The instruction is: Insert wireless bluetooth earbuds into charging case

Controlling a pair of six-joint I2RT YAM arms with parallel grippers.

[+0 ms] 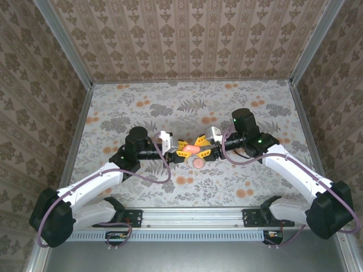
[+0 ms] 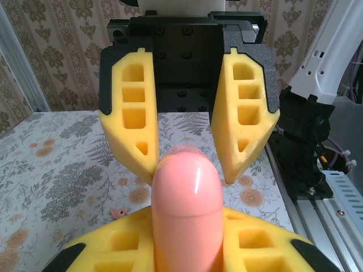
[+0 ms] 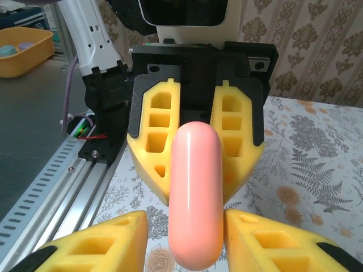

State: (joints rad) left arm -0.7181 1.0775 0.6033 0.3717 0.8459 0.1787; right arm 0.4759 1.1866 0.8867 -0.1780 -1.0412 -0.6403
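Here, reading from the left, your left gripper (image 1: 182, 151) sits over the middle of the flower-patterned table (image 1: 142, 102), its jaws clenched on one end of the charging case (image 1: 191, 148). The case is held clear of the table between the two arms and looks closed, a smooth coral-pink capsule seen edge-on. In the left wrist view a tiny coral-pink nub, apparently an earbud (image 2: 118, 213), lies on the table below and left of the case. Just nearer to you than the case, the top view shows a round pink disc (image 1: 198, 162) flat on the table. To the right, your right gripper (image 1: 202, 148) faces the left one, its yellow fingers (image 3: 102, 249) straddling the case's other end; these jaws stand released, with a gap showing along one side of the case.
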